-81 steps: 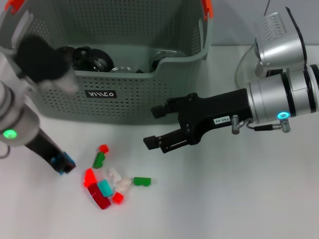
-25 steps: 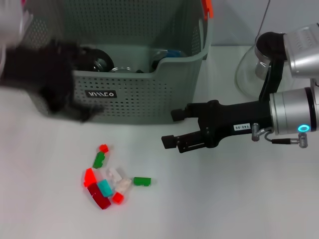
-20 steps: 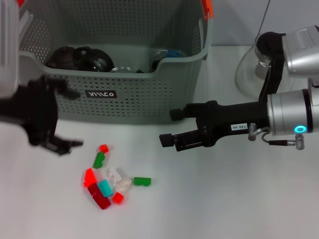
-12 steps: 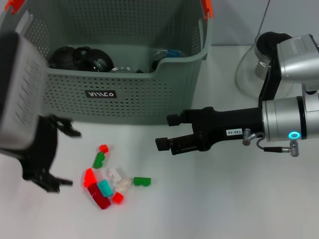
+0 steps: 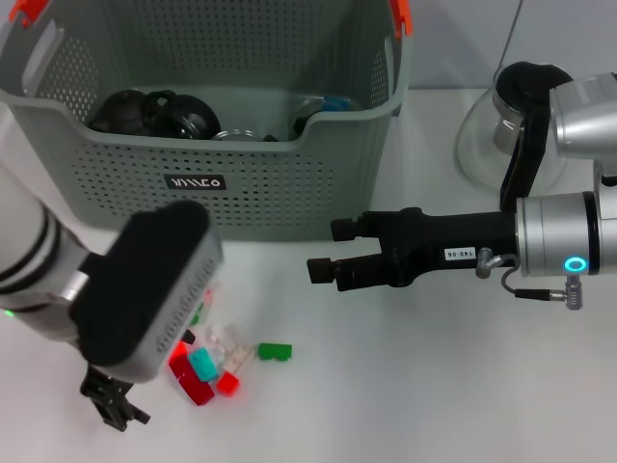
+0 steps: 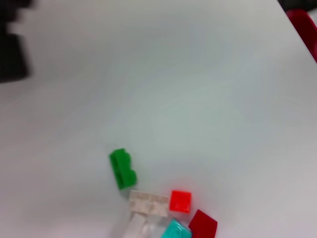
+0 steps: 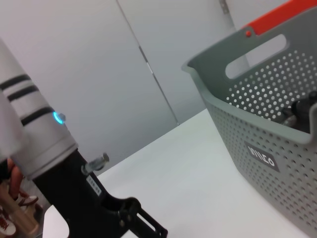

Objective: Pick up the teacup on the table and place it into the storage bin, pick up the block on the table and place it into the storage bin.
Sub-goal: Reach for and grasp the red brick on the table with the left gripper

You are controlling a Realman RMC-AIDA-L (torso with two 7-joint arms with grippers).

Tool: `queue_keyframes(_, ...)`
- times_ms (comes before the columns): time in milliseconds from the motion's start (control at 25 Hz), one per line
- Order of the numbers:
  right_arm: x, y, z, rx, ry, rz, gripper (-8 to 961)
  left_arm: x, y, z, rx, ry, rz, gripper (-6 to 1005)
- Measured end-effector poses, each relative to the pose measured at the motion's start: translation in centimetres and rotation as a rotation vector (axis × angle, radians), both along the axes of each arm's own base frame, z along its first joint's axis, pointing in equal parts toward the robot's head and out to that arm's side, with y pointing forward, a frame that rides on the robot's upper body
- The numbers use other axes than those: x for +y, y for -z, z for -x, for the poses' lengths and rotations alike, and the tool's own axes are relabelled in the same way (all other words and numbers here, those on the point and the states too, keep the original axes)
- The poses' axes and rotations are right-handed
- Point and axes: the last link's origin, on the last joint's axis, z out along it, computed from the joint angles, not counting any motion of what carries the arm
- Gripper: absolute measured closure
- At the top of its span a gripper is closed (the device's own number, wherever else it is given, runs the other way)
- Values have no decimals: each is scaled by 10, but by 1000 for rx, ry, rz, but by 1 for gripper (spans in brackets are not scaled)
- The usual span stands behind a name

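Left gripper sits low beside the blocks, wrist hiding part of the pile; it's fully open. Blocks are clumped and touching, so a grab may catch two or scatter them. Bin is just behind. No teacup visible on the table. Right gripper hovers empty, fingers fully open.

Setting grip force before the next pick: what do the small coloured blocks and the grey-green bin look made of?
The small coloured toy blocks look like hard glossy plastic: saturated colours and studded tops. The large grey-green perforated storage bin looks like matte moulded plastic, with uniform punched holes and orange clips.
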Motion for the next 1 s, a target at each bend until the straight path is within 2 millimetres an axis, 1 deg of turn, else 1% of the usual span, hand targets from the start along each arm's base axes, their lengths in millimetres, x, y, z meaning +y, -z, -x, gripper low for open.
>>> queue_keyframes(200, 0, 1, -2, 3, 11, -2, 13, 2, 13, -6, 52, 72, 53, 63)
queue_keyframes(360, 0, 1, -2, 2, 18, -4, 13, 4, 21, -6, 99, 129, 68, 64)
queue_keyframes(800, 3, 0, -5, 12, 41, -22, 14, 6, 31, -2, 117, 169, 103, 74)
queue_keyframes(1000, 3, 0, -5, 10, 42, -28, 14, 10, 34, -1, 113, 186, 94, 78)
